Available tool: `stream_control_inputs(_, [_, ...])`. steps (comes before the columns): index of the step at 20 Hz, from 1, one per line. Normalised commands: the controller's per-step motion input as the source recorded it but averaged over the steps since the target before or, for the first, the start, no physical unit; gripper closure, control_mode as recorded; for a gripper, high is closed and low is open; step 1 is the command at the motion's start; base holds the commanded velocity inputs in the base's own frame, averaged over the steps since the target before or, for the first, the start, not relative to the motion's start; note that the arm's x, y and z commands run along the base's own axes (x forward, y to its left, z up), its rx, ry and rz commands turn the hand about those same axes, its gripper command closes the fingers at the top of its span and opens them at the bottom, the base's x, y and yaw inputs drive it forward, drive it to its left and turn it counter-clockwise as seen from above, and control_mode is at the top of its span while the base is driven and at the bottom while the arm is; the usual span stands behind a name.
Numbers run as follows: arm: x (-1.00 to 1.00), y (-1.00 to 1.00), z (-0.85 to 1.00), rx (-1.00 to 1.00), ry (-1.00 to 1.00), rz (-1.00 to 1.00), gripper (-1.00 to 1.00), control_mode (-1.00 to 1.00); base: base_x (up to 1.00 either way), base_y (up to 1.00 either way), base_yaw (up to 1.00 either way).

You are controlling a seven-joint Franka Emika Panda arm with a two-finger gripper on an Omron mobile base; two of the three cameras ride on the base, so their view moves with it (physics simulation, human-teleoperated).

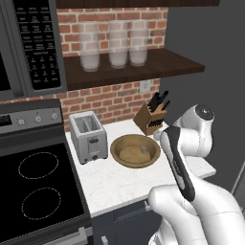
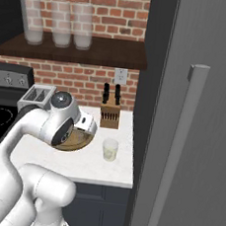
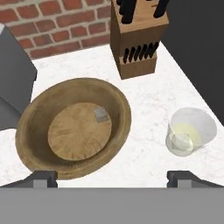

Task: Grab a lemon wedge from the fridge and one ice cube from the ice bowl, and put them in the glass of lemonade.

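My gripper (image 3: pixel 116 177) is open and hovers over the white counter, with nothing between its fingertips (image 3: pixel 43 178). Below it and to the left sits the ice bowl (image 3: pixel 30 131), a wide wooden bowl, with one small grey ice cube (image 3: pixel 101 114) lying on its flat bottom. The glass of lemonade (image 3: pixel 190 131) stands to the right of the bowl, near the counter's edge. From the base views I see the ice bowl (image 1: pixel 117 146), the ice cube (image 1: pixel 143 149) and the glass of lemonade (image 2: pixel 110 149). The fridge (image 2: pixel 198 120) stands shut at the right. The lemon wedge is out of view.
A wooden knife block (image 3: pixel 138 39) stands behind the bowl against the brick wall. A silver toaster (image 1: pixel 88 136) is left of the bowl, and the black stovetop (image 1: pixel 38 186) lies further left. Three tall frosted jars (image 1: pixel 115 45) stand on the shelf above.
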Motion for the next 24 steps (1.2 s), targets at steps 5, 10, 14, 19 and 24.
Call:
stream_control_inputs(5, [-0.58,0.09,0.07,0.00,0.13,0.00,-1.00,-1.00,0.00,0.00,0.00])
stream_control_inputs(10, [-0.80,0.00,0.00,0.00,-0.02,0.00,-1.00,-1.00,0.00,0.00,0.00])
stream_control_inputs(14, [-0.08,0.00,0.00,0.00,0.00,0.00,-1.00,-1.00,0.00,0.00,0.00])
stream_control_inputs(19, [0.00,0.00,0.00,0.00,0.00,0.00,-1.00,1.00,-0.43,0.00,-0.06])
stream_control_inputs(24, [0.00,0.00,0.00,0.00,0.00,0.00,-1.00,1.00,-0.97,0.00,-0.63])
